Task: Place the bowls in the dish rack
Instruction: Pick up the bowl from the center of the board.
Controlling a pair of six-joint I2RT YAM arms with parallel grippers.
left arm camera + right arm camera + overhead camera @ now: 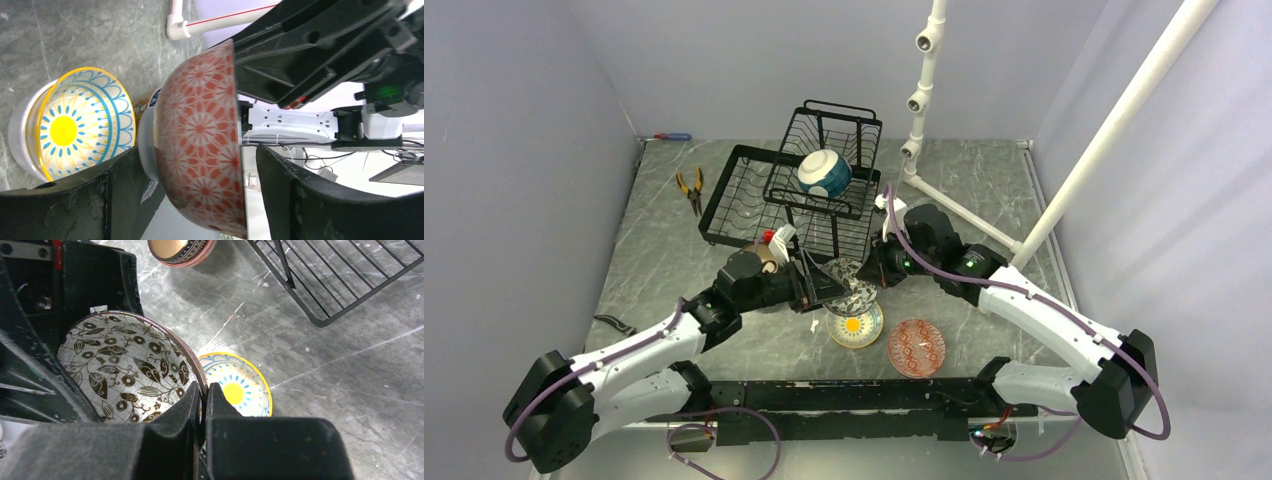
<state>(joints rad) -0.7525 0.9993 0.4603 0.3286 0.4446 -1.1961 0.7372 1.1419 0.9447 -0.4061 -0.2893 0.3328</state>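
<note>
Handover just in front of the dish rack [744, 185]: right gripper [204, 400] clamps the flowered bowl [200, 145] by its rim, off the table. Left gripper [200, 192] straddles it, jaws apart, apparently not yet gripping. Next, left closes before right lets go.

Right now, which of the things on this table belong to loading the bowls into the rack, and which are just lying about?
For the job:
dish rack
flowered bowl, pinched by the right gripper
yellow bowl
red bowl on the table
brown bowl
blue-and-white bowl, already in the rack

Lying about:
pliers
white pipe stand
</note>
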